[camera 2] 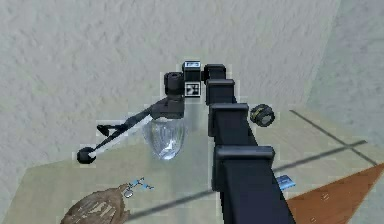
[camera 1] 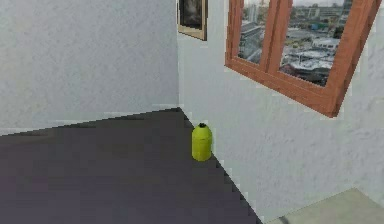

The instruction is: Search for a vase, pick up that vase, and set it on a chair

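Note:
A clear glass vase [camera 2: 168, 138] stands on a pale tabletop [camera 2: 60, 175] in the arm side view, close under the gripper's dark body. The arm's dark bar rises from the bottom edge, and the gripper [camera 2: 95, 142] stretches its two thin fingers [camera 2: 125, 130] down to the left past the vase. I cannot tell whether the gripper holds anything or touches the vase. In the forward view a yellow-green bottle-shaped container [camera 1: 202, 142] stands on the dark floor against the white wall.
A brown woven object [camera 2: 95, 208] and a small bunch of keys [camera 2: 135, 185] lie on the tabletop's near left. A wood-framed window [camera 1: 300, 45] and a framed picture [camera 1: 192, 17] hang on the wall ahead. Dark floor [camera 1: 100, 170] spreads left of the container.

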